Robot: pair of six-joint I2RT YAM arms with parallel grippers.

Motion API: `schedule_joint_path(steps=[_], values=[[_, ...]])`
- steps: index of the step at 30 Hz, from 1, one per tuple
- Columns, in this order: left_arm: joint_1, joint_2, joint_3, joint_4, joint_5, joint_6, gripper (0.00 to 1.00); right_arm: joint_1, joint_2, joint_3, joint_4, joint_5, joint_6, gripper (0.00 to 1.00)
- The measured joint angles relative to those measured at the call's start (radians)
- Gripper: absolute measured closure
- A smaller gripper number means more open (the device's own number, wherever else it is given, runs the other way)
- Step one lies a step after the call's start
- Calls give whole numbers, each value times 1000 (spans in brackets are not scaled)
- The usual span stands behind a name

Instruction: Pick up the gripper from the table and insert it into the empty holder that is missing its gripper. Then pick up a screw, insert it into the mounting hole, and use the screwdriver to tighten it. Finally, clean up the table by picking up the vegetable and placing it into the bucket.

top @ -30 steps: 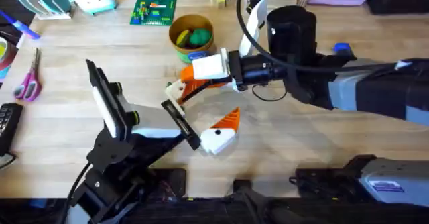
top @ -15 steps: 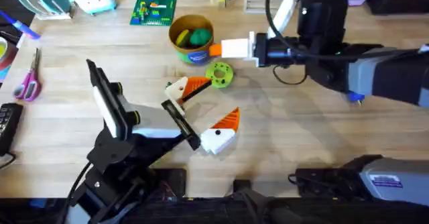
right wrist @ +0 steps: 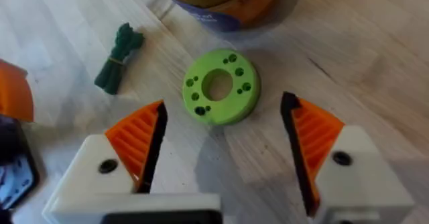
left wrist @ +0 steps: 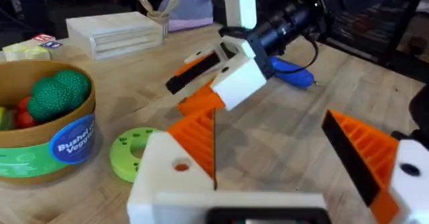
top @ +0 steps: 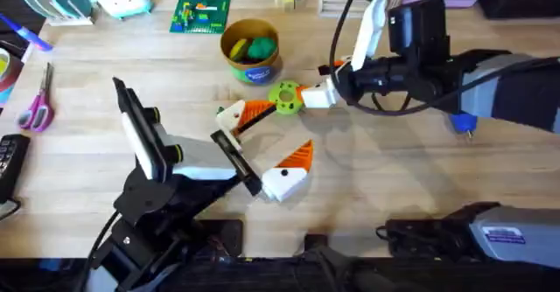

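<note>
Vegetable (right wrist: 118, 58) beyond right fingers (right wrist: 137, 140) (untouched)

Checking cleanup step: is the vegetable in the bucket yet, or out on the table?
Out. The vegetable lies flat on the table beside the green disc, outside the bucket. The open right hand hovers above the disc.

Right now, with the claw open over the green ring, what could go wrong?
The right gripper, open, sits over the green disc, not the vegetable; closing may grab the wrong thing. The bucket is close by, so a swing might knock it. The left gripper is nearby; the two could bump.
</note>
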Motion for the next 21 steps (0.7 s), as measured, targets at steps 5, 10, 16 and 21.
schedule_joint_path(steps=[5, 10, 16, 21], values=[[0, 0, 0, 0, 0, 0, 10, 56, 0, 0, -28, 92, -162, 10], [0, 0, 0, 0, 0, 0, 10, 125, 0, 0, -24, 145, -253, 52], [0, 0, 0, 0, 0, 0, 9, 174, 19, 2, -2, 160, -287, 320], [0, 0, 0, 0, 0, 0, 9, 186, 85, 4, 22, 167, -295, 446]])
